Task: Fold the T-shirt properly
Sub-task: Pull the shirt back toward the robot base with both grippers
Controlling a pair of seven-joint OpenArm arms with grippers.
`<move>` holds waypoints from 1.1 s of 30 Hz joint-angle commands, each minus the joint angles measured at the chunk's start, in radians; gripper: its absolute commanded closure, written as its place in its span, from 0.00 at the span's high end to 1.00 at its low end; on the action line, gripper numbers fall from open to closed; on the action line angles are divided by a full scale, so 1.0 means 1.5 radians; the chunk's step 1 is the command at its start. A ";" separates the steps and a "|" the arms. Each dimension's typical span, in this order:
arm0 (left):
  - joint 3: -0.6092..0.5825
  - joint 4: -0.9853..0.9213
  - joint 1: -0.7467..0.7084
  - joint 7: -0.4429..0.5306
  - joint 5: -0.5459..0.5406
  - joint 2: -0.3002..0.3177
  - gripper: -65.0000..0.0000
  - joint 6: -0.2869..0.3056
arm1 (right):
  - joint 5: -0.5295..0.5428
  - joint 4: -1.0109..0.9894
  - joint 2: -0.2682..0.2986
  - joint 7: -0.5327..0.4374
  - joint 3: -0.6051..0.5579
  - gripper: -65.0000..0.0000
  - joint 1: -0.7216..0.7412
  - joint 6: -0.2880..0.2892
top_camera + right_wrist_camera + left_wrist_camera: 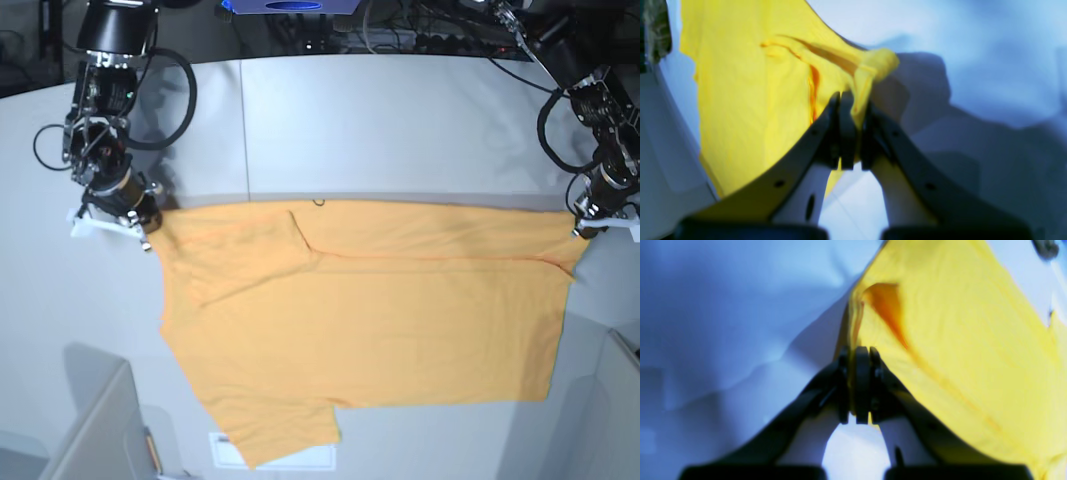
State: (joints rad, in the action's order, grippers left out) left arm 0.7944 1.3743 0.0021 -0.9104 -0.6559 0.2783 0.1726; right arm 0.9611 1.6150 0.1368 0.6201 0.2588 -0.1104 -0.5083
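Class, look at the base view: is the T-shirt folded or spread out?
Partly folded. The T-shirt lies partly on the table, with its far edge doubled over and held up by both grippers: a sleeve overlaps the body, with a crease line running across.

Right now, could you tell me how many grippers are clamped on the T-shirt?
2. The right gripper pinches the T-shirt at its far corner on the base view's left; the left gripper pinches the far corner on that view's right. Both are shut on fabric.
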 commanded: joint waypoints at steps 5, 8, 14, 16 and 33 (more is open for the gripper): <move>0.005 0.095 -0.122 0.010 -0.003 0.004 0.00 0.004 | 0.001 0.081 0.008 0.032 0.013 0.00 -0.078 0.005; 0.012 0.129 -0.173 0.011 -0.003 -0.008 0.00 0.005 | 0.001 0.123 0.007 0.033 0.010 0.00 -0.131 0.005; 0.071 0.203 -0.259 0.007 -0.003 -0.034 0.00 0.031 | 0.001 0.184 0.009 0.035 0.010 0.00 -0.229 0.005; 0.085 0.219 -0.282 0.007 -0.003 -0.038 0.00 0.034 | 0.000 0.188 0.009 0.035 0.009 0.00 -0.254 0.005; 0.092 0.233 -0.364 0.007 -0.002 -0.053 0.00 0.052 | -0.002 0.192 0.010 0.035 0.009 0.00 -0.333 0.006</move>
State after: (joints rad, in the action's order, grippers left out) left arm 0.9207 1.7046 -0.5350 -0.9119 -0.6559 0.1841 0.2443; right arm 0.9573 1.8816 0.1402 0.6781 0.2684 -0.6064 -0.5064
